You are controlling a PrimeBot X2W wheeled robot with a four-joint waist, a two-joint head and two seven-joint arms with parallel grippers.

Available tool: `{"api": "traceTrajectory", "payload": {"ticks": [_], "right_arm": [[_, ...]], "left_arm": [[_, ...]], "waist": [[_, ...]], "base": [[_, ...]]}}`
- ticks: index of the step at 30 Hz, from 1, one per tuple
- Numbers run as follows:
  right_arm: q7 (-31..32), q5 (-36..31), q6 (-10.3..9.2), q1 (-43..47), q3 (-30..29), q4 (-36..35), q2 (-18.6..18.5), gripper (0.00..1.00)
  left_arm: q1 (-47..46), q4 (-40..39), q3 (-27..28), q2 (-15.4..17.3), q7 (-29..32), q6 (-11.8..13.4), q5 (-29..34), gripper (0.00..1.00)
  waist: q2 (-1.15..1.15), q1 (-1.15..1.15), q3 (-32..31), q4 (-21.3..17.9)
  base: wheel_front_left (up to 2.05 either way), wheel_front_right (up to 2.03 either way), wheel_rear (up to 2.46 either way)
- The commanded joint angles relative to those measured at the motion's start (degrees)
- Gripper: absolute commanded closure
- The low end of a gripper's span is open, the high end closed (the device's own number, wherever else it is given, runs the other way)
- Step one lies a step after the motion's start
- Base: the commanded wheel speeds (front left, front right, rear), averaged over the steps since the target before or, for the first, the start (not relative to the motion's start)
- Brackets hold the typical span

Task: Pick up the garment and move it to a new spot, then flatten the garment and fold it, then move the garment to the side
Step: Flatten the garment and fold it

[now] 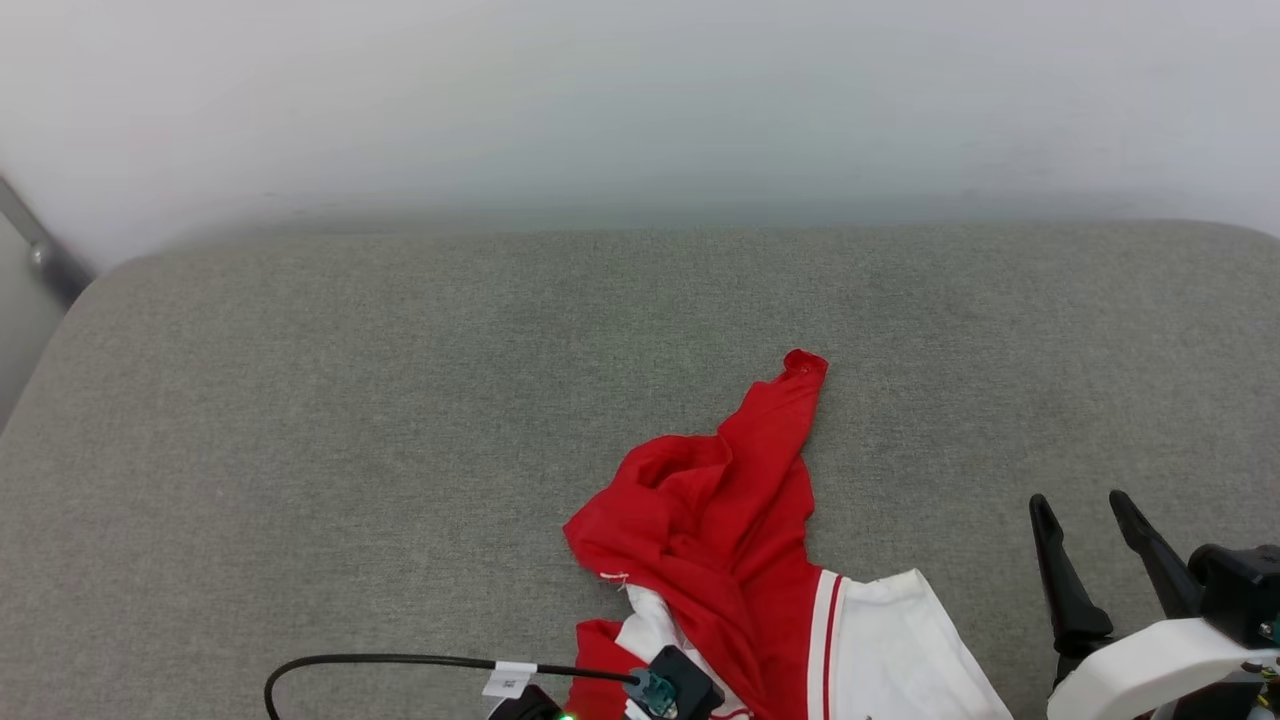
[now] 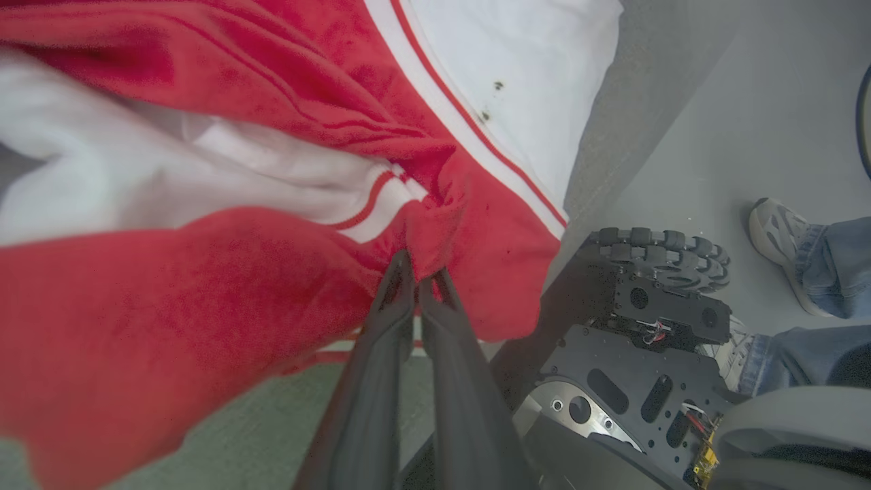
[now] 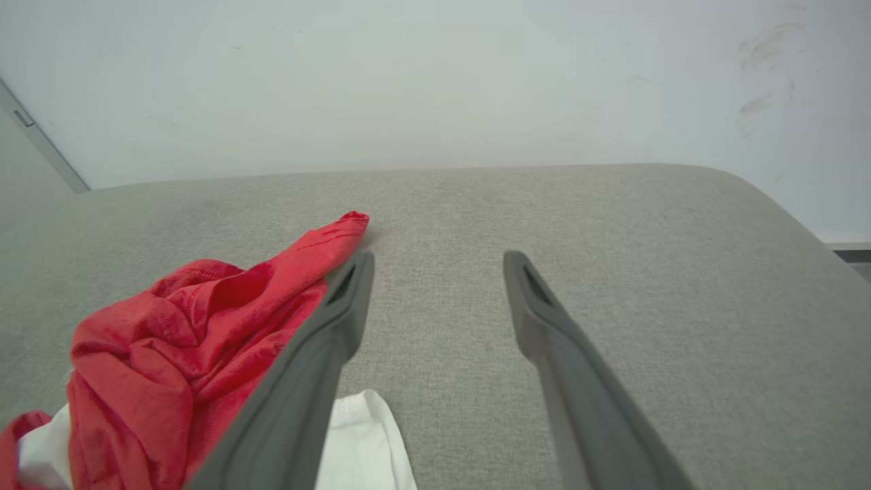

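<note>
The garment point(image 1: 720, 510) lies crumpled on the grey cushion near its front edge, red body bunched up with one corner stretched toward the back. A white sleeve point(image 1: 900, 640) with red-and-white trim spreads to the right. In the left wrist view my left gripper point(image 2: 418, 272) is shut on a pinched fold of the garment's red fabric point(image 2: 204, 306) beside the striped trim. My right gripper point(image 1: 1080, 505) stands open at the lower right, just right of the garment and apart from it. In the right wrist view the right gripper point(image 3: 439, 262) has bare cushion between its fingers and the garment point(image 3: 190, 340) to its left. The chest emblem is hidden.
The wide grey cushioned surface point(image 1: 400, 420) meets a white wall point(image 1: 640, 100) at the back. A black cable point(image 1: 380, 662) loops by my left wrist. Below the cushion's front edge, the left wrist view shows my base with its wheel point(image 2: 653, 299) and a person's shoe point(image 2: 782, 231) on the floor.
</note>
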Motion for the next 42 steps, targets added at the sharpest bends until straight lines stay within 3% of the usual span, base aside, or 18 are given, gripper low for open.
{"api": "traceTrajectory", "payload": {"ticks": [1,9,16,21,29,30,31,32,33,36,42], "right_arm": [[-0.28,-0.02,-0.04,-0.49,-0.05,-0.25,0.06,0.0],[0.01,-0.07,-0.04,1.04,-0.3,0.05,0.06,0.0],[0.21,0.42,-0.04,1.43,-0.02,-0.21,0.06,0.0],[0.68,0.21,-0.04,1.16,0.32,-0.39,0.06,0.0],[0.43,0.52,-0.04,-0.37,1.25,-0.09,0.06,0.0],[0.36,0.6,-0.04,-0.55,1.34,0.08,0.06,0.0],[0.18,0.64,-0.04,-0.69,1.38,0.26,0.06,0.0],[0.07,0.77,-0.04,-0.91,1.38,0.47,0.06,0.0],[-0.05,0.81,-0.04,-1.06,1.35,0.59,0.06,0.0],[-0.38,1.02,-0.04,-1.21,1.21,0.98,0.06,0.0],[-0.68,1.18,-0.04,-1.23,0.38,1.69,0.07,0.0]], "left_arm": [[-0.15,0.28,0.33,-0.26,-1.18,0.27,0.64,0.0],[-1.04,-2.74,4.33,0.9,-9.33,2.48,2.15,0.0],[-2.16,-5.68,9.15,4.01,-6.99,4.93,-0.81,0.0],[-5.04,-4.8,10.19,5.3,-1.45,3.76,-3.75,0.0],[-9.74,-0.98,7.44,4.04,6.89,-0.06,-6.83,0.0],[-10.03,-0.37,7.21,3.91,7.43,-0.3,-6.84,0.19],[-10.31,0.24,7.13,3.87,7.8,-0.36,-6.86,0.55],[-10.51,0.68,6.98,3.73,8.06,-0.48,-7.02,0.71],[-10.62,1.11,6.84,3.59,8.46,-0.61,-7.26,1.0],[-11.38,2.34,6.64,4.07,9.34,-0.76,-7.15,1.0],[-12.45,1.98,8.28,4.17,5.14,-0.1,-5.82,1.0]], "waist": [[0.0,0.0,0.1,0.1],[0.0,0.0,-1.86,1.19],[0.0,0.0,-2.49,1.19],[0.0,0.0,-1.34,0.44],[0.0,0.0,2.21,-1.53],[0.0,0.0,2.49,-1.72],[0.0,0.0,2.77,-1.9],[0.0,0.0,3.01,-2.07],[0.0,0.0,3.15,-2.16],[0.0,0.0,3.5,-2.25],[0.0,0.0,2.58,-1.25]], "base": [[0.0,0.0,0.0],[0.0,0.0,0.0],[0.0,0.0,0.0],[0.0,0.0,0.0],[0.0,0.0,0.0],[0.0,0.0,0.0],[0.0,0.0,0.0],[0.0,0.0,0.0],[0.0,0.0,0.0],[0.0,0.0,0.0],[0.0,0.0,0.0]]}}
